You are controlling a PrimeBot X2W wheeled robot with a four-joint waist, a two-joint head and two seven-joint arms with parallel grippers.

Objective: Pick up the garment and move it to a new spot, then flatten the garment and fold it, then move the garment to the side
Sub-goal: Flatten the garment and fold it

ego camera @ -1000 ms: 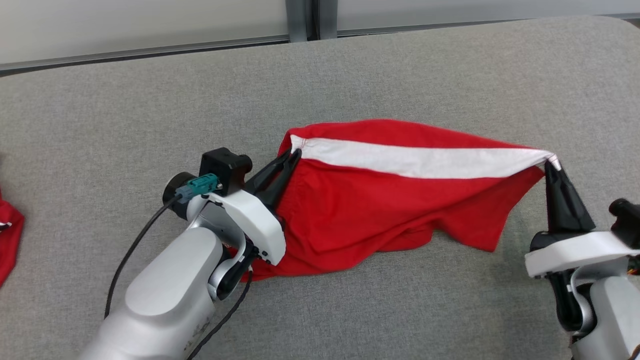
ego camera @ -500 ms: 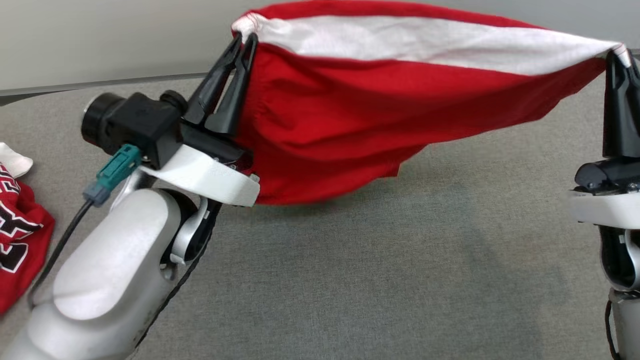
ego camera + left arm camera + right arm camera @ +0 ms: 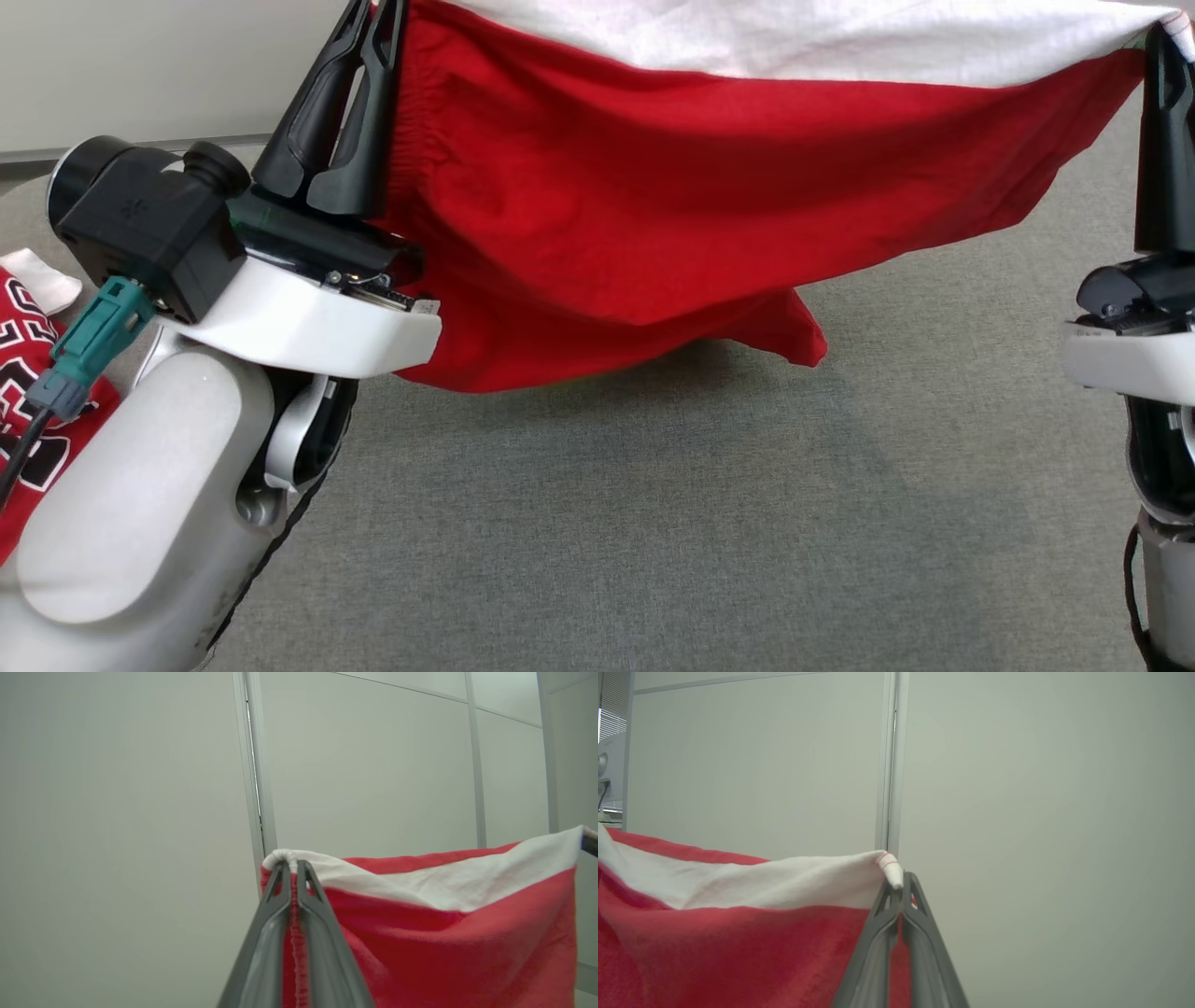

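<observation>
The grey, felt-like table top [image 3: 653, 523] spreads wide beneath the work, so I have room to choose a fresh spot. Above it the red cloth garment with a broad white band along its upper edge [image 3: 653, 215] hangs strung between my two arms. Its lower folds droop close to the surface, and I cannot tell whether the lowest one touches.

To carry it well, I judge I should move both arms level and equally spaced, so the band is taut but unstrained, with the hem lifted off the table. At the far left lies a second red garment with black-and-white print [image 3: 28, 401]; I would set down well apart from it.

The left gripper [image 3: 290, 868] is clamped on one corner of the band, its jaws pinched together with cloth between them. The right gripper [image 3: 903, 882] pinches the other corner, and only a small white nub pokes past its tips. That looks like a thin hold, so I would avoid any jerks.
</observation>
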